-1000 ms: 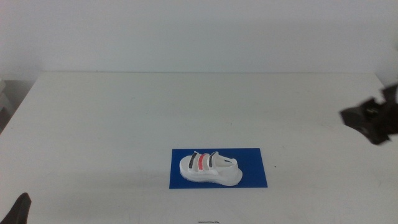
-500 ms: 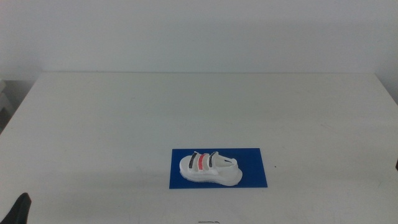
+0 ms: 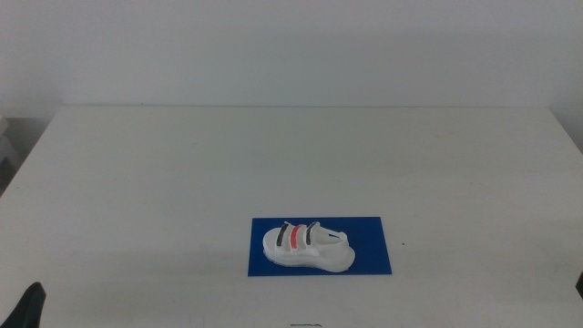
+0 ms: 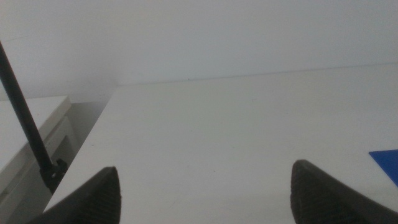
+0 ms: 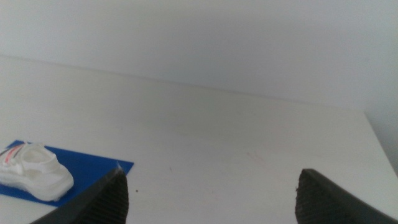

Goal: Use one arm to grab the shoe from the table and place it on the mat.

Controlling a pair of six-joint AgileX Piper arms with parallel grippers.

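Middle view: shoe [image 3: 306, 248] lay on mat [image 3: 321, 246], at six o'clock on table [image 3: 273, 155]. Placing step looked done. Left gripper [image 4: 205, 193] waited at seven o'clock, jaws spread; right gripper [image 5: 211, 193] at four o'clock, jaws spread, empty. Next: likely nothing.

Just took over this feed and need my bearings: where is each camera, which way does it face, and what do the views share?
Middle view: looks forward and down over the table; the shoe lies on the mat; the left gripper shows at the bottom corner.
Left wrist view: low over the table, left gripper open, a mat corner showing.
Right wrist view: low, right gripper open, facing the shoe and mat.
Shared: all three show the table and the mat.
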